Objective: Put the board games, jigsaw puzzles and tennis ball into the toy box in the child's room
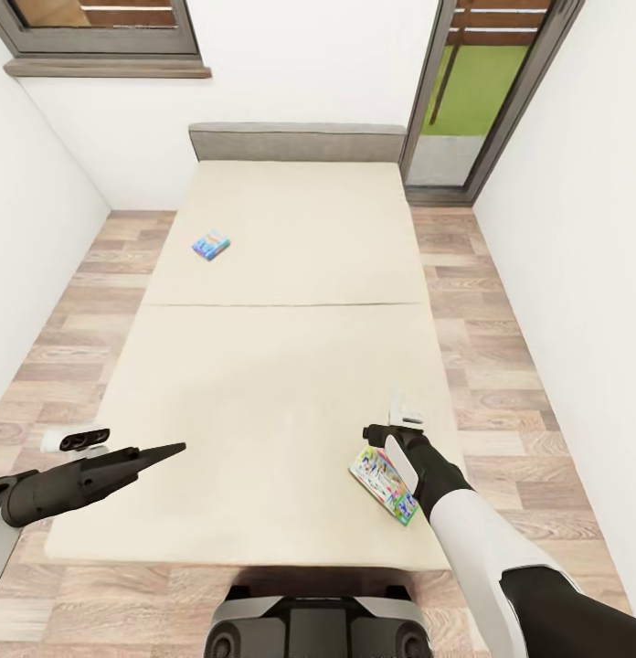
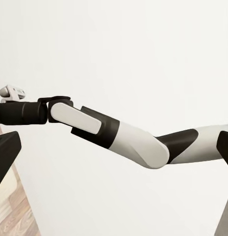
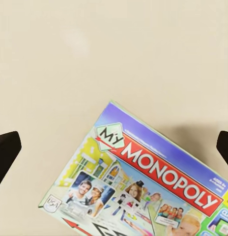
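Fingers of the right gripper (image 3: 114, 147) are spread wide apart: in the right wrist view their two dark tips sit at opposite sides of the picture with nothing between them except the mattress and the game box below. They grasp nothing. In the head view the right gripper (image 1: 405, 411) hangs over the bed (image 1: 263, 384), near the right edge of its front section, just beyond the Monopoly box (image 1: 383, 484).

The Monopoly box (image 3: 143, 187) lies flat on the mattress close to the front right corner of the bed, turned at an angle to the bed's edges. Its lid shows the red "MONOPOLY" banner with "My" above it and pictures of people underneath. The right forearm passes over its right side in the head view.

A small blue game box (image 1: 211, 245) lies flat on the rear section of the bed, near the left edge, well apart from the Monopoly box.

The left gripper (image 1: 167, 451) is held over the front left part of the bed, pointing to the right. Its fingers look like one closed dark point from this angle, but I cannot tell for sure if they are clenched or released. The left wrist view looks across at the right arm (image 2: 124, 137) against a white wall.
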`<state>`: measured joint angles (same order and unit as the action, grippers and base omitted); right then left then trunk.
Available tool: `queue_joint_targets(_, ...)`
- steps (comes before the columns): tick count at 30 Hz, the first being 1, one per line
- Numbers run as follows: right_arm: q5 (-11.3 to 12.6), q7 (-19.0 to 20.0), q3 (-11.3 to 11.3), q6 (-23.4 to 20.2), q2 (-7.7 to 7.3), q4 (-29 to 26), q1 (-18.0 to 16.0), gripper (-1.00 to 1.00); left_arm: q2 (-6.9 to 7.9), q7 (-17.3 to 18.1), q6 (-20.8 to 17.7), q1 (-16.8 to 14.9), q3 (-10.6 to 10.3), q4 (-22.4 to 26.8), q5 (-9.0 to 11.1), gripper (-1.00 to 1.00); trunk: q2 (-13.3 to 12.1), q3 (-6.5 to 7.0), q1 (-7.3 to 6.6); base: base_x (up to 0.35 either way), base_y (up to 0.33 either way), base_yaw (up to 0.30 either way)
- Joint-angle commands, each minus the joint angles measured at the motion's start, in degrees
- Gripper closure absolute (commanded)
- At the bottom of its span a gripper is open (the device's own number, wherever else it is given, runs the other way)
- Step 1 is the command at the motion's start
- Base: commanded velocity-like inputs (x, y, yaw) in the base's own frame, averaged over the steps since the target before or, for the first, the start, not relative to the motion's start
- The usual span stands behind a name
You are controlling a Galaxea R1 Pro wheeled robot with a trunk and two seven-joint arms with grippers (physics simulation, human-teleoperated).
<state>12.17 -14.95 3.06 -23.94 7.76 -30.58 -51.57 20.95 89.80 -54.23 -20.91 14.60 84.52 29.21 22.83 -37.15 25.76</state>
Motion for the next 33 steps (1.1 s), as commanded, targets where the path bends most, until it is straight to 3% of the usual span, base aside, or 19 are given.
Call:
queue_joint_targets(1, 0.6, -0.5, 0.3, -0.2, -0.03, -0.1, 0.0, -1.0, 0.03, 0.2, -0.6, 0.0, 0.0, 0.0, 0.0, -1.0, 0.1, -0.17, 0.03, 0.0, 0.0, 0.0)
queue_joint_targets(33, 0.5, -0.5, 0.3, 2.9, 0.07, -0.5, -1.7, -1.0, 0.06, 0.2, -0.6, 0.0, 0.0, -0.1, 0.1, -1.0, 0.1, -3.18, 0.03, 0.0, 0.0, 0.0)
